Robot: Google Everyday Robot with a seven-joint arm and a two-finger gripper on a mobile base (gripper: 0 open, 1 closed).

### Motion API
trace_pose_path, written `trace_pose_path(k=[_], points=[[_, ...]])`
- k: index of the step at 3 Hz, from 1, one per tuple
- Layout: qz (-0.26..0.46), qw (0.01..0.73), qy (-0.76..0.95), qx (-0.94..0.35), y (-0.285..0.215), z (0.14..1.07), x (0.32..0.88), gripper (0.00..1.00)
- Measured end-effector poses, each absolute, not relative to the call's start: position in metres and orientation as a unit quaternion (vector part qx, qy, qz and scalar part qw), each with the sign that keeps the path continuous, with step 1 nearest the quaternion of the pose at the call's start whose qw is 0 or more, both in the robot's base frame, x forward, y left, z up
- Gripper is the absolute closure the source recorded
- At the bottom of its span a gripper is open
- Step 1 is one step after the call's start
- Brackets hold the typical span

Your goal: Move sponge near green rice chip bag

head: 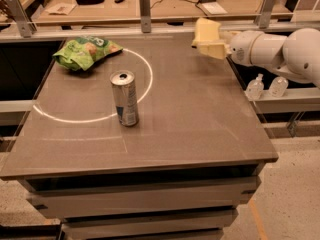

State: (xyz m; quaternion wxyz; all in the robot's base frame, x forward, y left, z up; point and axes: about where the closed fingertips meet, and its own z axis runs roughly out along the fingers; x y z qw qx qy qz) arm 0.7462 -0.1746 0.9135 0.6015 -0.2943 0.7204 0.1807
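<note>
sponge (206, 30) is up off the table (200, 119) at the far right corner, clamped between the fingers of the gripper (211, 48); the arm reaches in from the right. The green rice chip bag (85, 51) is well apart at the far left. Judging the carry as straight left along the back edge. The can (124, 98) stands nearer the front, off that line. Open tabletop just right of the bag.

Dark grey matte table (200, 129), thin white arc (148, 79) marked on top; grey tiers beneath; tan wooden workbench (165, 6) behind, cluttered; two clear plastic bottles (265, 86) on right shelf; speckled beige floor (295, 194); gripper (209, 43) above table's far right edge, gripping pale yellow sponge (206, 30)
</note>
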Motion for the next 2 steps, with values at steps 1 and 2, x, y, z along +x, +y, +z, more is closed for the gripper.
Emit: trace_pose_path(k=[1,2], points=[[0.222,0.632,0.629,-0.396,-0.104,0.978,0.730,1.00],[0.205,0.632,0.538,-0.518,-0.035,1.010,0.706,1.00]])
